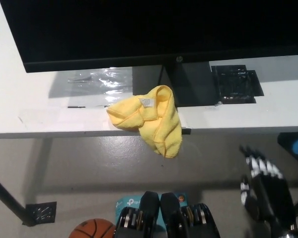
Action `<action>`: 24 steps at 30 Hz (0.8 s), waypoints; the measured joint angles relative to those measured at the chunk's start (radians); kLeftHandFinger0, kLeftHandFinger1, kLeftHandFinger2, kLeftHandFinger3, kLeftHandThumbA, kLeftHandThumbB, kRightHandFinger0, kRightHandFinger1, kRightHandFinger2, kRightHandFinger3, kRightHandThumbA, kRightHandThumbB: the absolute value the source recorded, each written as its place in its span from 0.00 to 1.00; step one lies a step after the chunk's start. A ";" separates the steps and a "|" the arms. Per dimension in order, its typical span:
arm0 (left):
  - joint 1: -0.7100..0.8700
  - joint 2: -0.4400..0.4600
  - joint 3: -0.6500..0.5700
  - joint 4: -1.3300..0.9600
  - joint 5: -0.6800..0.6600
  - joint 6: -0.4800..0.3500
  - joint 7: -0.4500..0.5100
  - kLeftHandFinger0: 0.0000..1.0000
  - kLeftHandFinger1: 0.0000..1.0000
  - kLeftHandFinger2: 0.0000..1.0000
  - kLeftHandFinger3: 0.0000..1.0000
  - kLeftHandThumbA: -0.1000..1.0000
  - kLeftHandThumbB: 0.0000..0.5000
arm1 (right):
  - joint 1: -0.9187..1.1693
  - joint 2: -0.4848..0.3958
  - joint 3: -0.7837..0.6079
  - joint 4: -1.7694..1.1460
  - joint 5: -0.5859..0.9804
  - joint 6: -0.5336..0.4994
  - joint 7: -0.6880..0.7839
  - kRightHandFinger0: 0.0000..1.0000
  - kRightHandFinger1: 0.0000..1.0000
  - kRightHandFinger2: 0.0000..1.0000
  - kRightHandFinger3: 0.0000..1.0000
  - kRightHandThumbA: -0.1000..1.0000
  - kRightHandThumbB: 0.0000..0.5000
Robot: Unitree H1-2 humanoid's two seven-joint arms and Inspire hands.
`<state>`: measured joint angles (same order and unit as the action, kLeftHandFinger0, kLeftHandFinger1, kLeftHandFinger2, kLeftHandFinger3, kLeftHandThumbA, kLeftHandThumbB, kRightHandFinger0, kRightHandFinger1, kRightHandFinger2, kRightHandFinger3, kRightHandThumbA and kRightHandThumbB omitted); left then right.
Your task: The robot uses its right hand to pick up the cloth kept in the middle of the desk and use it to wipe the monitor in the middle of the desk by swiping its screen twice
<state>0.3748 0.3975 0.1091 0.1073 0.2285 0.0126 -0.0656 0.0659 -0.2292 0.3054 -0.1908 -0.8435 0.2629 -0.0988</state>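
Office, white desk (49, 116), monitor (139, 29), basketball (92, 229) on floor

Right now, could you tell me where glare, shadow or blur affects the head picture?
Head view: glare on the clear plastic behind the yellow cloth; the monitor is black with no detail and shadows the desk beneath; the black right hand is slightly blurred.
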 measured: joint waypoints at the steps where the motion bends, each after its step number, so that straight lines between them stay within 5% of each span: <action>1: -0.001 0.000 0.000 0.000 0.000 0.000 0.000 0.52 0.55 0.71 0.92 0.34 0.00 | 0.013 0.008 -0.007 0.003 0.008 -0.002 0.000 0.75 0.92 1.00 0.99 0.12 0.18; 2: -0.002 0.000 0.000 0.001 -0.001 0.000 0.000 0.51 0.54 0.70 0.91 0.33 0.00 | 0.032 0.019 -0.019 0.008 0.024 -0.006 -0.001 0.70 0.83 0.91 0.93 0.08 0.20; 5: -0.010 0.000 0.000 0.005 0.000 -0.002 0.000 0.53 0.55 0.71 0.93 0.33 0.00 | 0.053 0.047 -0.062 0.043 0.081 -0.025 -0.001 0.66 0.76 0.86 0.89 0.00 0.19; 9: -0.017 0.000 0.000 0.005 0.001 -0.001 0.000 0.52 0.55 0.72 0.93 0.33 0.00 | 0.049 0.081 -0.127 0.088 0.170 -0.050 0.000 0.58 0.67 0.77 0.85 0.00 0.20; 24: 0.001 0.003 0.009 -0.006 0.001 0.002 -0.002 0.52 0.54 0.70 0.91 0.36 0.00 | 0.046 0.151 -0.214 0.192 0.416 -0.152 0.007 0.54 0.60 0.68 0.89 0.00 0.14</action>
<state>0.3759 0.4008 0.1182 0.1014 0.2299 0.0142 -0.0679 0.1114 -0.0782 0.0912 0.0012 -0.4277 0.1107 -0.0920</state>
